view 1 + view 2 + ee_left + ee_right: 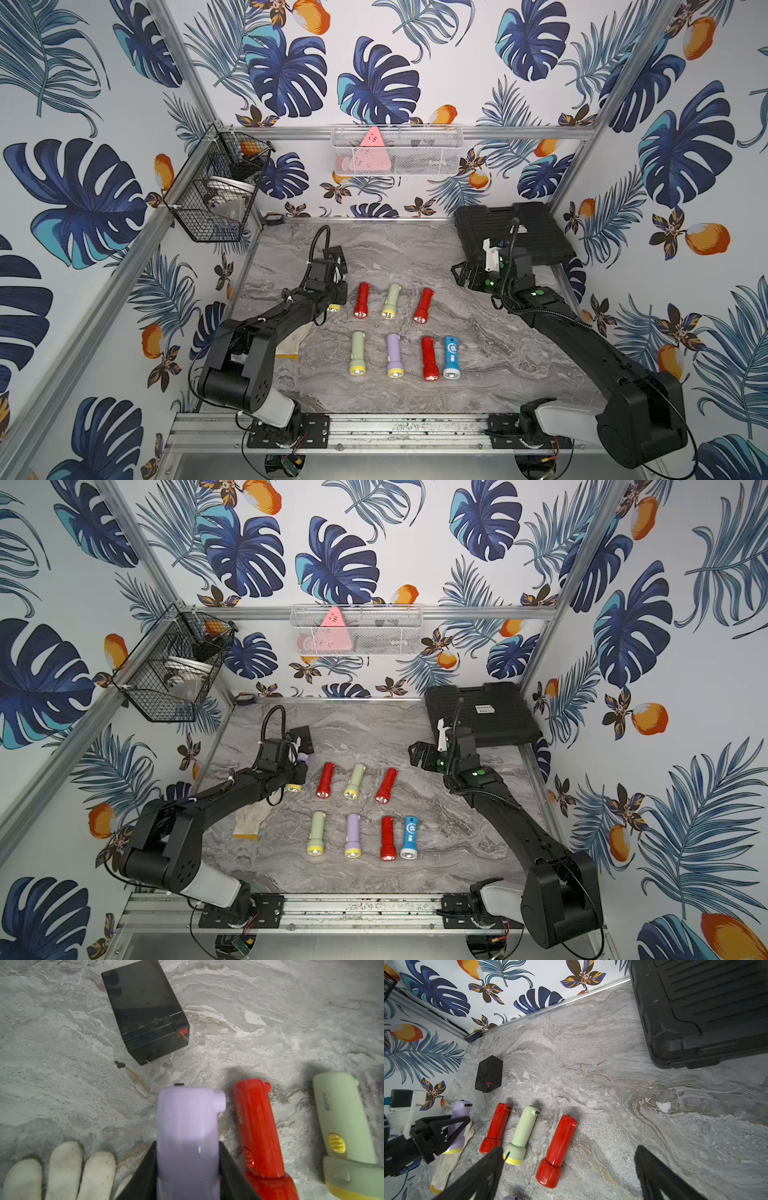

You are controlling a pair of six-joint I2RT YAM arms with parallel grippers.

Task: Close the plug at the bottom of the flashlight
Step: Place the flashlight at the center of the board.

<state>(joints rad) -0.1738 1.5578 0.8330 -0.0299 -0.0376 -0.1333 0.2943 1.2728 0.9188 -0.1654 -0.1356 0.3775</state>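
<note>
The left gripper (187,1153) is clamped tight round the body of the purple flashlight (187,1115), just in front of the black box (145,1012), with the tail end pointing at the box. Whether the plug at that end is shut cannot be told. The right gripper (569,1147) is spread fully wide and holds nothing. It hangs well apart from the box, on the side of the case (511,232).

The likeliest trouble, I judge, is the flashlight sliding or pivoting between the jaws when the plug is pressed, since the casing looks smooth and the tail sticks out unsupported. The left gripper could also clip the red flashlight (257,1126), which lies just beside the purple one on the side away from the box's near corner, and knock its row askew. The glove (62,1167) lying by the left gripper could snag a finger.

The table (415,257) is grey, marble-patterned and flat, and more flashlights lie on it in two rows in front of the box. Leaf-print walls close the cell in, and wire baskets hang on them behind the box.
</note>
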